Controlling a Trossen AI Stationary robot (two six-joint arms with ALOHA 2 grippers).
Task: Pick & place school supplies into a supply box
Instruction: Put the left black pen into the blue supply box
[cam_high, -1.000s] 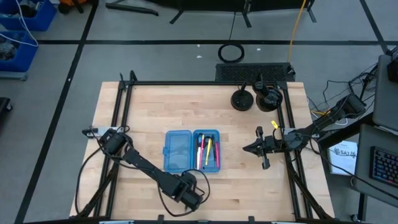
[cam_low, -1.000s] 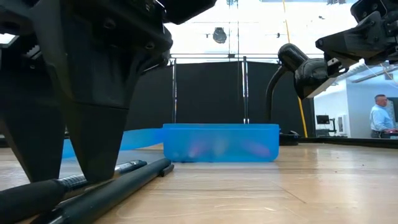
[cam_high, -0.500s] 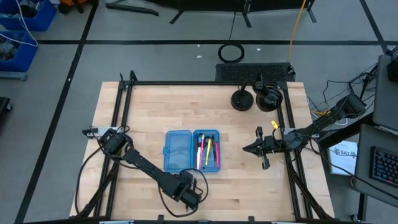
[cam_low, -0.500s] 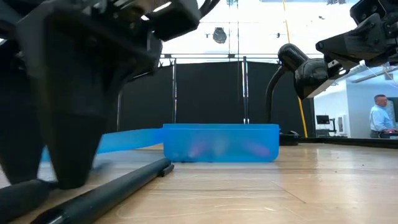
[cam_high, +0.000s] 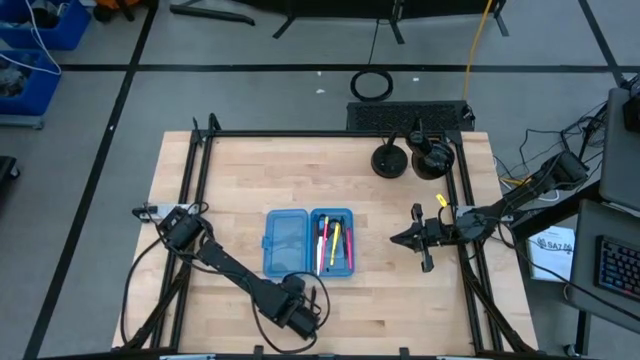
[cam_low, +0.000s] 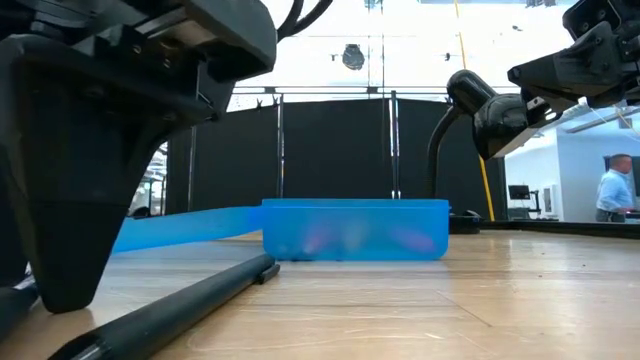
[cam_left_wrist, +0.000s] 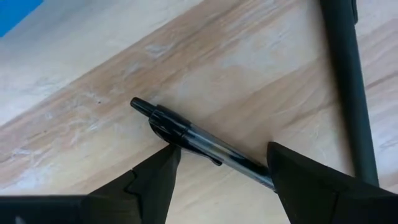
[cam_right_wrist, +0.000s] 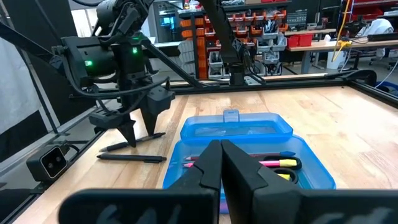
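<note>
Jaws of the left gripper (cam_high: 297, 316) stand wide at the near edge of the counter (cam_high: 390, 300), just below the supply box (cam_high: 308, 242); from overhead, they have slid a little leftward over the past second, while the right gripper (cam_high: 398, 238) waits off to the box's right, pinched shut on nothing.

From counter level, the big dark left fingers (cam_low: 85, 220) have shifted sideways, and the black pen they straddled a second ago is now hidden at the picture's left edge. A second black pen (cam_low: 170, 312) lies free in front of the blue box.

At the left wrist, the black pen (cam_left_wrist: 202, 145) lies flat on the wood between the two spread fingertips, not yet pinched.

From the right wrist, the box lies open with pink and yellow pens (cam_right_wrist: 273, 163) already inside, and both black pens rest beside the left gripper.

I'd judge the left arm is lining up its pick; two pens remain outside.
</note>
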